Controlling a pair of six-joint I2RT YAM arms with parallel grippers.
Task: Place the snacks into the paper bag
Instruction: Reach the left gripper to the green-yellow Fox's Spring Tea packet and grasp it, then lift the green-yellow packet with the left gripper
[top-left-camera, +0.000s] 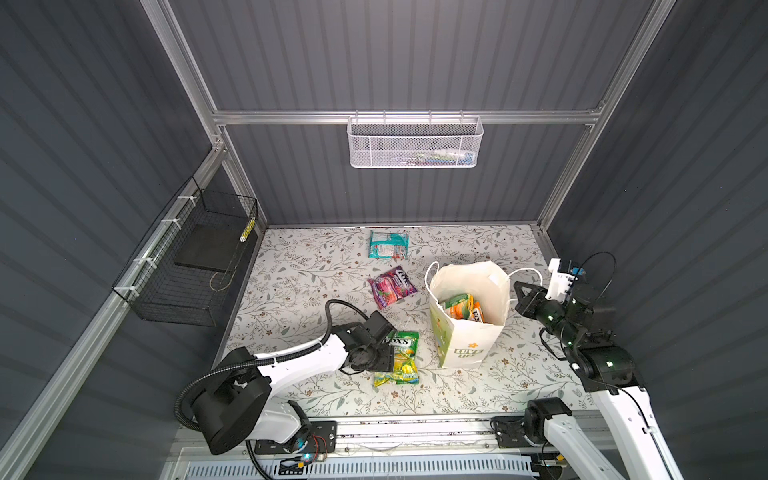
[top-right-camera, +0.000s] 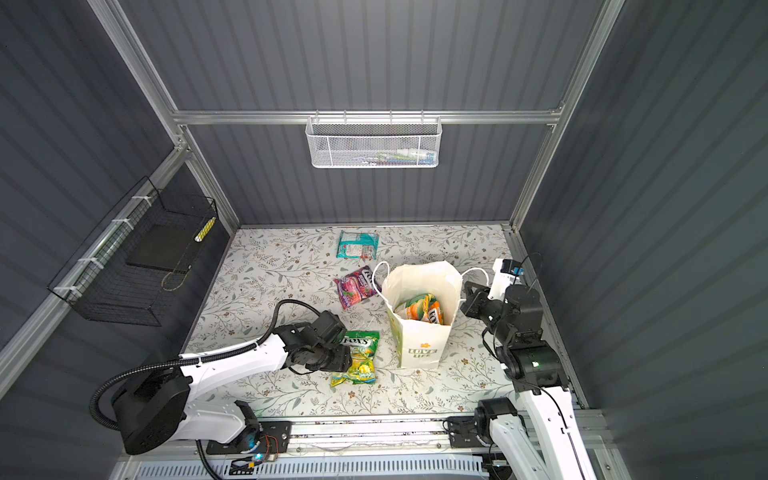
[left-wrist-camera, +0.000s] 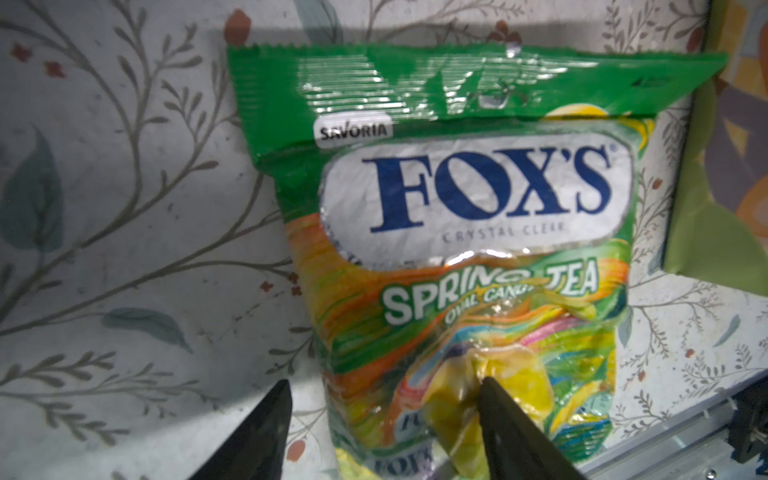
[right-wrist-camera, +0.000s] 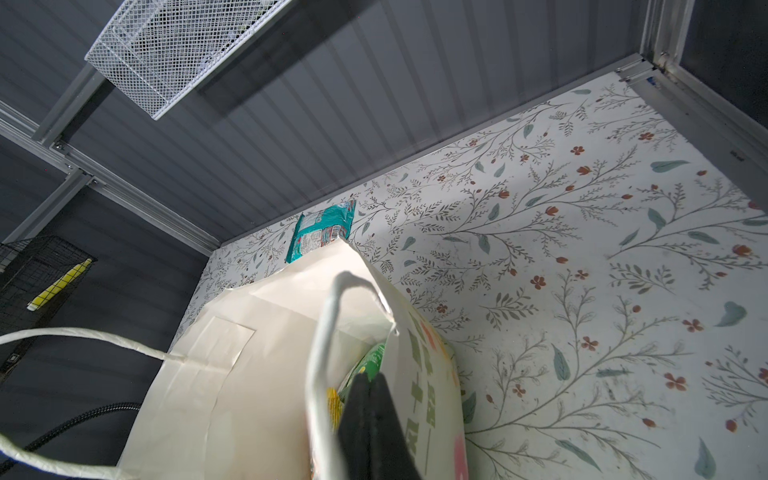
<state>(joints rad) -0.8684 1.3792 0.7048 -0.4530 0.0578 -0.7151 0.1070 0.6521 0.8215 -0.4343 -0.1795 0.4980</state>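
Note:
The paper bag (top-left-camera: 465, 345) (top-right-camera: 419, 345) (right-wrist-camera: 249, 374) stands upright and open right of the table's middle, with orange and green snacks (top-left-camera: 465, 309) (top-right-camera: 419, 309) inside. My right gripper (top-left-camera: 517, 291) (top-right-camera: 465, 291) (right-wrist-camera: 370, 380) is shut on its right rim, beside a cord handle. A green FOX'S packet (top-left-camera: 401, 343) (top-right-camera: 359, 343) (left-wrist-camera: 478, 208) with a yellow-green lower part lies on the table. My left gripper (top-left-camera: 390, 357) (top-right-camera: 347, 357) (left-wrist-camera: 384, 384) stands open over the green packet's end, one finger on its face, the other on the table beside it. A purple packet (top-left-camera: 392, 286) (top-right-camera: 357, 286) and a teal packet (top-left-camera: 388, 245) (top-right-camera: 358, 245) (right-wrist-camera: 322, 232) lie further back.
A white mesh basket (top-left-camera: 415, 145) (right-wrist-camera: 174, 50) hangs on the back wall. A black wire basket (top-left-camera: 191, 266) (top-right-camera: 137, 266) hangs on the left wall. The floral table (top-left-camera: 311, 270) ends at a metal rail (top-left-camera: 415, 428) in front, where both arm bases sit.

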